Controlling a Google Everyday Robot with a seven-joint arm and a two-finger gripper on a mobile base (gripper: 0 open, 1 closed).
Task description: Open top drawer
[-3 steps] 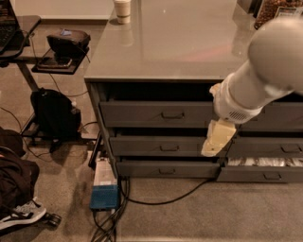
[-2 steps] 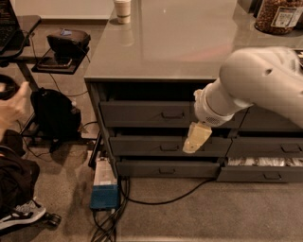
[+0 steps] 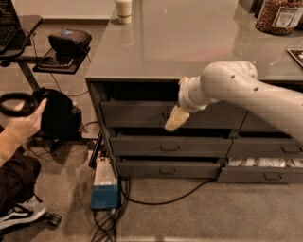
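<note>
The top drawer is a wide dark-grey front just under the grey counter top, with a dark gap above it. My gripper hangs from the white arm that reaches in from the right. It sits right in front of the middle of the top drawer's front, where it covers most of the small pull handle. Two shallower grey drawers lie below it.
A person's hand holding a black ring controller is at the left, by a black bag. A blue box and cables lie on the floor. A lower right drawer stands open with white contents. A cup and jar stand on the counter.
My arm has swung left, bringing the gripper from beside the middle drawers to the centre of the top drawer's front. The person's hand has come further into view.
</note>
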